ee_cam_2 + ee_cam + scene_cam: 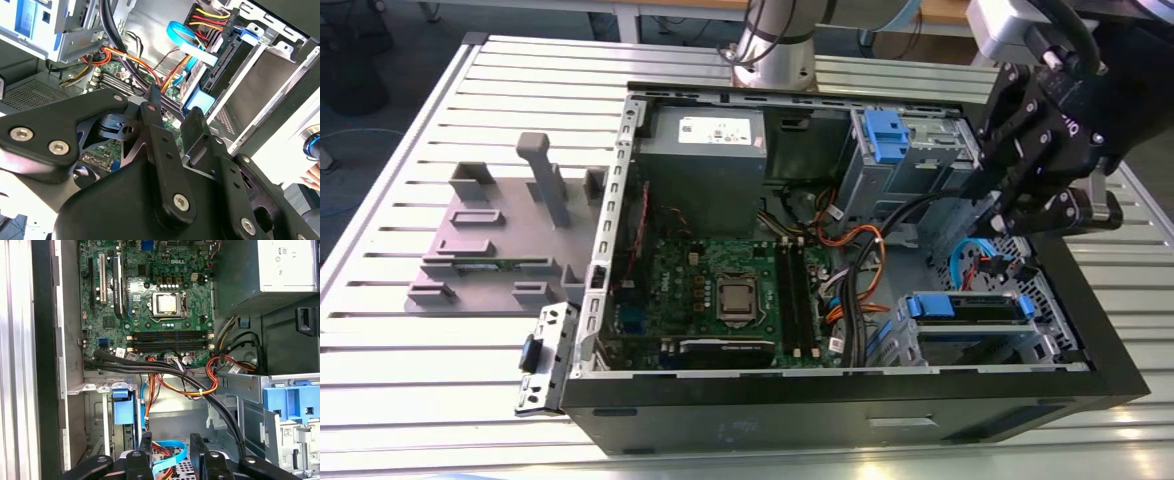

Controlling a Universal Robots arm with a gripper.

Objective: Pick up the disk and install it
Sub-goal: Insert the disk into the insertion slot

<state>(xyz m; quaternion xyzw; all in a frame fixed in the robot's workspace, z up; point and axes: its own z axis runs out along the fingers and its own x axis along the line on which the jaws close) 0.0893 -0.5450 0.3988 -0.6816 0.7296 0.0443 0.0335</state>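
The gripper (170, 452) hung over the open computer case (1067, 300), its fingers (145, 445) apart and empty, above the orange and blue cables (165, 460). Just beyond, the disk (970, 306) sat in its blue carrier in the lower bay, apparently already seated. Farther off lay the motherboard (150, 300); any withdrawal should stay vertical to clear the cabling.

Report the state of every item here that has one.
computer case: lying flat on the table, side open.
gripper: jaws open, holding nothing, poised over the case's drive end.
disk: in its blue carrier, seated in the drive bay, apart from the gripper.
processor: bare, no cooler over it.
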